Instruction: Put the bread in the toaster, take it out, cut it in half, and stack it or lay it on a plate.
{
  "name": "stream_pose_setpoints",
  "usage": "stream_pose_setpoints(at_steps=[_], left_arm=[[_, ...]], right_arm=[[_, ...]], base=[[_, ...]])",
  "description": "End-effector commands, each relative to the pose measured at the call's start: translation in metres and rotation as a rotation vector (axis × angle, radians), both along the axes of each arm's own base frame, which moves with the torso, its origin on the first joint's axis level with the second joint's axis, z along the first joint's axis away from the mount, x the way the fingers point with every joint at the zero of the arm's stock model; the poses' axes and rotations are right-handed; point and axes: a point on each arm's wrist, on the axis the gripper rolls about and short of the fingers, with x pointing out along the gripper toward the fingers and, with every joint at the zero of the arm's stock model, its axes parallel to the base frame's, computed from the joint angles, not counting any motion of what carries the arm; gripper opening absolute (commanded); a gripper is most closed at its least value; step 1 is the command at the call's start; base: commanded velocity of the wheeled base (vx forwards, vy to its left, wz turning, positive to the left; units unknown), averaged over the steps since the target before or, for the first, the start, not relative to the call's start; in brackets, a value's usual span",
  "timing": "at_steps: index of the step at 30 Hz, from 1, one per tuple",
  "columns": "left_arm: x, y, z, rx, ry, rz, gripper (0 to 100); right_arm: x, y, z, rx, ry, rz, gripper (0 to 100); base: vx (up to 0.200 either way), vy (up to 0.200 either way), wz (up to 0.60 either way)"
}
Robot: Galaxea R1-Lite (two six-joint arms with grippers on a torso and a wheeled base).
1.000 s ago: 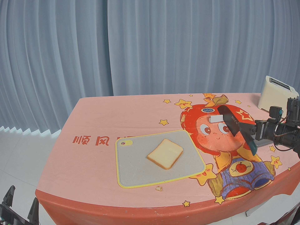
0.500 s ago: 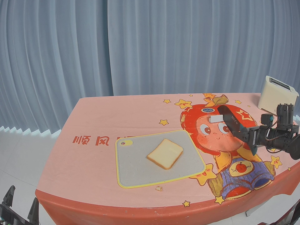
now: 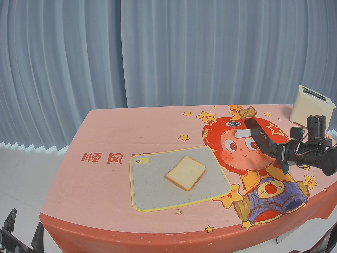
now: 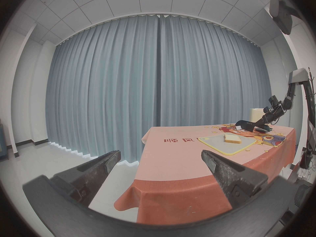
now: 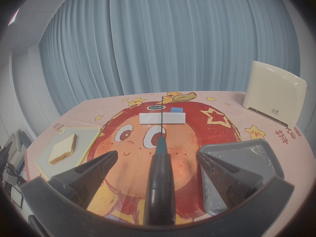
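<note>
A slice of bread (image 3: 185, 172) lies flat on the grey, yellow-rimmed cutting board (image 3: 151, 190), also seen as bread (image 5: 62, 147) from the right wrist. A black-bladed knife (image 3: 258, 134) rests with its blade on edge across a small white rest (image 5: 174, 118). Its dark handle (image 5: 160, 181) lies between the spread fingers of my right gripper (image 3: 275, 151) (image 5: 156, 154), which is open and not clamped on it. The cream toaster (image 3: 310, 108) (image 5: 275, 91) stands at the table's far right corner. My left gripper (image 4: 161, 168) (image 3: 25, 220) is held open and level, a little above table height, just in front of the table's left front corner.
A grey plate (image 5: 243, 168) lies just right of the knife handle, under the right arm. A crumb (image 3: 178, 212) sits in front of the board. The pink tablecloth (image 3: 105, 137) is bare on the left and at the back.
The right arm has swung its wrist down and toward the knife, bringing the open fingers around the handle. Knife, bread and left arm have not moved.
</note>
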Motion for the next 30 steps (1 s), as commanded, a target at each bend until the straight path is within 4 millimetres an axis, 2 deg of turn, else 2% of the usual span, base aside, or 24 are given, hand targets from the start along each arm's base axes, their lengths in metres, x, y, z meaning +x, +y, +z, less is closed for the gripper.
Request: stream_pose_setpoints(at_steps=[1,24,25,30], left_arm=[[0.0011,0.0000,-0.0049,-0.001,0.015,0.001,100],[0.0011,0.0000,-0.0049,-0.001,0.015,0.001,100],[0.0011,0.0000,-0.0049,-0.001,0.015,0.001,100],[0.0011,0.0000,-0.0049,-0.001,0.015,0.001,100]], right_arm=[[0.0014,0.0003,-0.0022,0.000,0.007,0.000,100],[0.0030,-0.0006,-0.0067,-0.014,0.019,0.002,100],[0.0029,-0.0006,-0.0069,-0.015,0.021,0.001,0],[0.0013,-0.0003,-0.0094,-0.017,0.031,0.000,0]], base=[[0.000,0.000,0.00],[0.000,0.000,0.00],[0.000,0.000,0.00],[0.000,0.000,0.00]])
